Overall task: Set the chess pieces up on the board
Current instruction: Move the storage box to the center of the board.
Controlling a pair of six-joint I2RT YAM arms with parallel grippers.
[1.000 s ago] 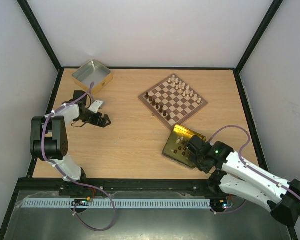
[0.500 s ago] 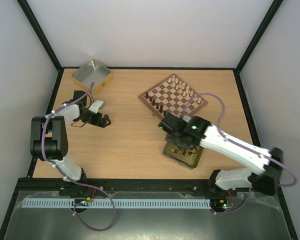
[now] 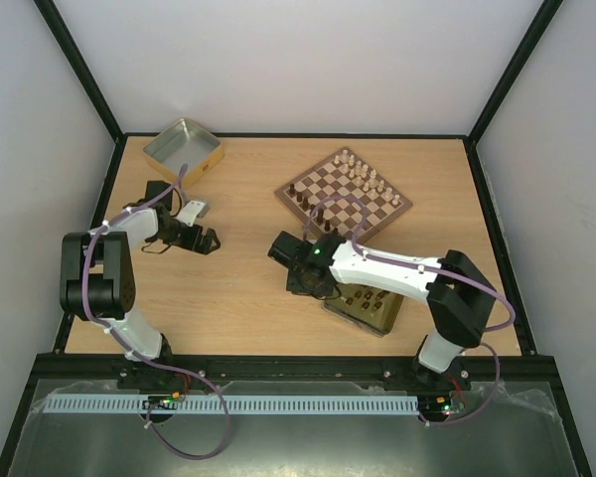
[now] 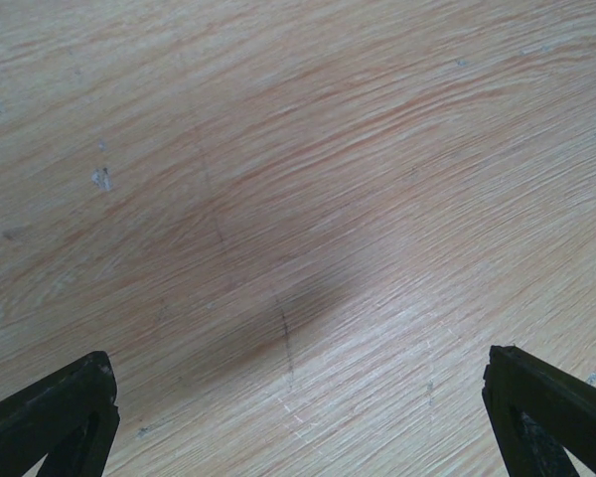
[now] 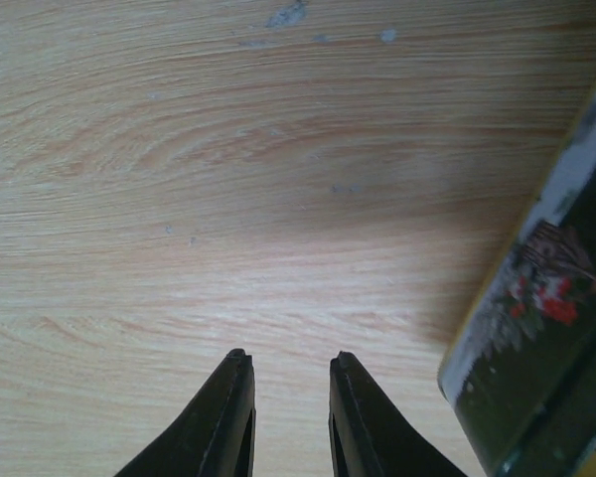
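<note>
- Loose pieces (image 3: 366,296) sit in the gold tin (image 3: 377,318), near the tabletop's front edge on your right. They look to be standing upright.
- More pieces are already on the board (image 3: 350,206): cream ones along its far-right edge, dark ones along its left edge. Many squares are unfilled, so setup looks partly done.
- The board sits just beyond the tin, farther from the arm bases.
- Right fingers (image 5: 236,412) hang over bare tabletop (image 5: 278,199), just left of the tin, not over it.
- In the wrist view the tin wall (image 5: 536,318) is at the far right, so the pieces lie to the fingers' right and out of that view.
- Right fingers are narrow, and wood shows through the gap. Nothing is seen between the tips.
- Judgement: you need to shift right to get above the tin before any pick.
- Left fingers (image 4: 60,407) are spread wide and empty over plain tabletop, well apart from tin and board.
- The right arm (image 3: 397,270) is clearly the nearer one.
</note>
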